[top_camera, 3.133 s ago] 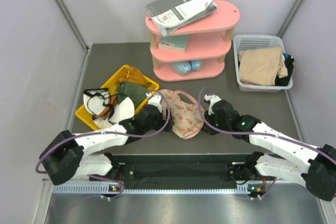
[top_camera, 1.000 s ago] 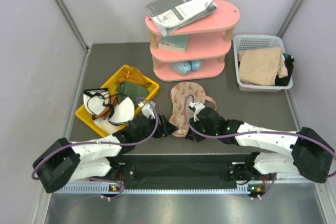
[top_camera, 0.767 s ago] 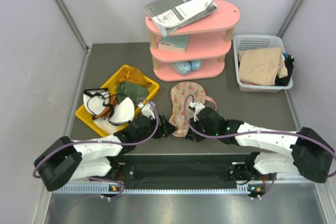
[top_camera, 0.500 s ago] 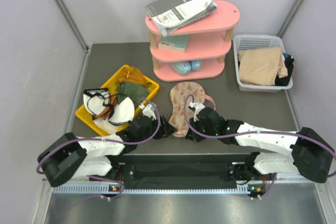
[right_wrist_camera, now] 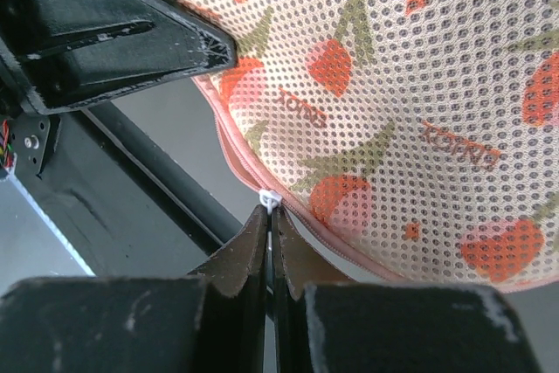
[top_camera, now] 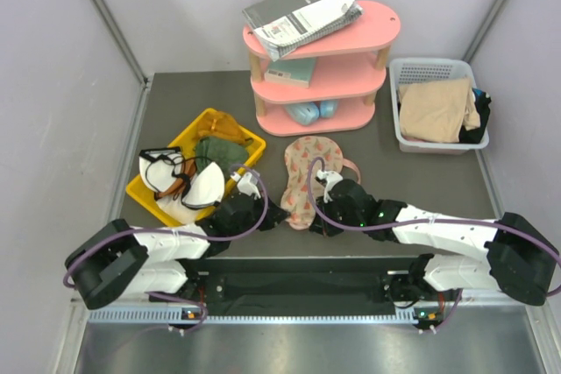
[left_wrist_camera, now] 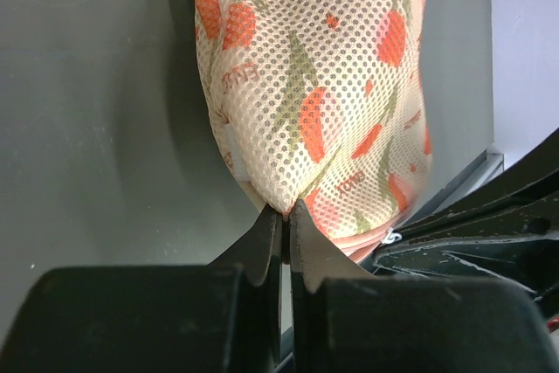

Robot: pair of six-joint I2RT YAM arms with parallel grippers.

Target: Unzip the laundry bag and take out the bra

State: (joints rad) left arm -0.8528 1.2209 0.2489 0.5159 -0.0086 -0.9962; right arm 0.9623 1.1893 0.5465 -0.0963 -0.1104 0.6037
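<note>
Left wrist view shows the left gripper (left_wrist_camera: 286,209) now pinched together on a fold of mesh at the near end of the laundry bag (left_wrist_camera: 323,67). A second ago, seen from above, its jaws stood apart just short of that end. The right gripper (right_wrist_camera: 271,212) is clamped, as before, on the small white zipper pull (right_wrist_camera: 270,199) by the pink trim. With the fabric anchored and the pull held, the zip looks ready to be drawn. It is still closed, and the bra is not visible, presumably inside. The bag lies on the bench (top_camera: 412,181), its near end held up off it and close to the black base rail (top_camera: 298,286), so room toward the robot is short. The yellow bin (top_camera: 210,114) sits near on the left and the pink shelf (top_camera: 320,67) just behind. Bare bench opens rightward toward the white basket (top_camera: 434,62).
</note>
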